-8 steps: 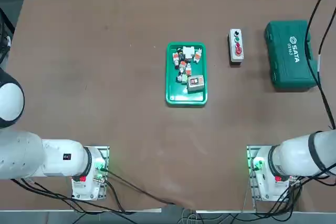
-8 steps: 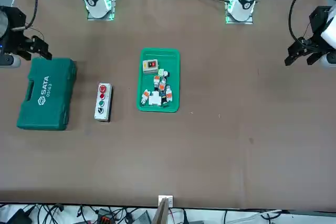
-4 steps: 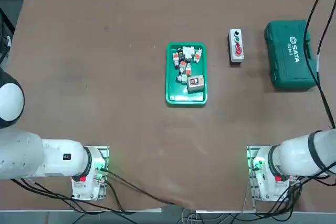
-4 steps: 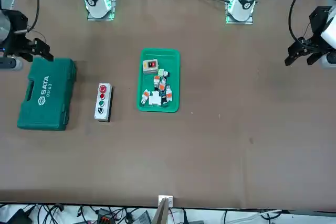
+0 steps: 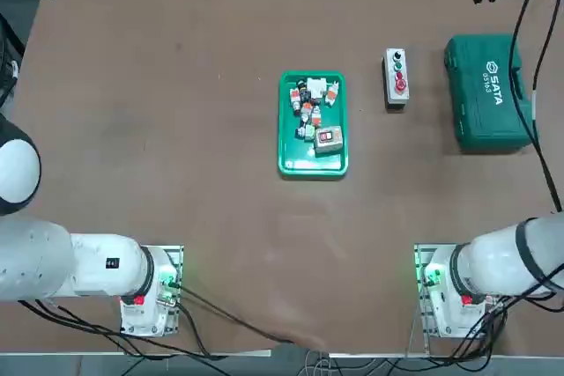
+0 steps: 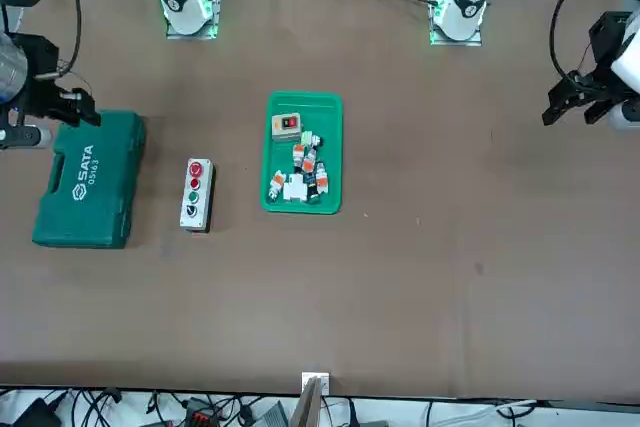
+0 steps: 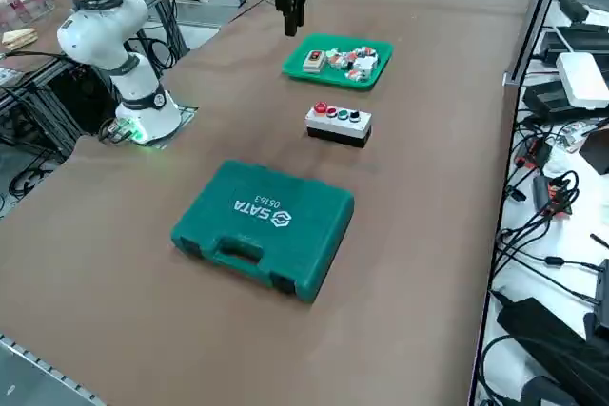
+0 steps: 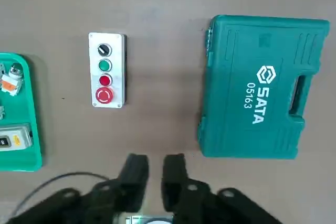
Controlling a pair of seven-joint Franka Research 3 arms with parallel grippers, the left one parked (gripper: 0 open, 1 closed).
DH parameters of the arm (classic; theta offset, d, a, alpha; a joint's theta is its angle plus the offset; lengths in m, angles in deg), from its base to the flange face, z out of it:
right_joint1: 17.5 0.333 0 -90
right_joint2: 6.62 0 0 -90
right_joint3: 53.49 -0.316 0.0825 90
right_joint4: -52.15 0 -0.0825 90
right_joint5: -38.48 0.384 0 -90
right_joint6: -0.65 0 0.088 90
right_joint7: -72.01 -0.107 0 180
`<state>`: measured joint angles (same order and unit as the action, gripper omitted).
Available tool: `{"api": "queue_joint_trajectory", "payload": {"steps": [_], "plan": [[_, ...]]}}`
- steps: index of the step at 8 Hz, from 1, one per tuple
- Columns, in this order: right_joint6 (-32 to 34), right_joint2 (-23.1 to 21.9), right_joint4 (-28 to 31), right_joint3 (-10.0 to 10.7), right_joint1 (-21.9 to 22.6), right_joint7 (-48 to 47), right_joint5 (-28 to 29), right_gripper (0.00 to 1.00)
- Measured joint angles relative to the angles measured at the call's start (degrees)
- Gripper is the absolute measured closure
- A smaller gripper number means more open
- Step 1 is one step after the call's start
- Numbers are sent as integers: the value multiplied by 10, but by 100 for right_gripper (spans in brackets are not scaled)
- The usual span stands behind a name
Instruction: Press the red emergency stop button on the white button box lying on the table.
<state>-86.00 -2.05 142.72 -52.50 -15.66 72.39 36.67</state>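
The white button box (image 5: 397, 77) lies on the table (image 5: 176, 129) between a green tray and a green case. Its buttons run in a column, and the red emergency stop button (image 5: 400, 85) is the largest, at one end. Both show again in the front view as the box (image 6: 196, 193) and button (image 6: 195, 169), in the side view (image 7: 338, 125) (image 7: 321, 108) and in the wrist view (image 8: 107, 70) (image 8: 104, 95). My right gripper (image 8: 154, 174) hangs high above the table near the green case, well away from the box, its fingers partly open and closing, with nothing between them. It also shows in the front view (image 6: 78, 112) and the side view (image 7: 290, 7).
A green SATA case (image 5: 490, 90) lies right beside the button box, on the side away from the tray. The green tray (image 5: 284, 121) at the table's middle holds several small parts and a small grey box with a red face (image 5: 328, 138). Cables run along the far table edge.
My right gripper has shifted a little near the green case while staying high. Nothing on the table has moved.
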Motion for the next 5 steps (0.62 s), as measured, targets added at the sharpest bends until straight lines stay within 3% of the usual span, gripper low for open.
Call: {"api": "queue_joint_trajectory", "payload": {"steps": [1,3,5], "plan": [[1,0,0,0,0,0,0,98],[21,6,2,-1,3,-2,5,99],[15,14,30,-5,39,-39,11,99]]}}
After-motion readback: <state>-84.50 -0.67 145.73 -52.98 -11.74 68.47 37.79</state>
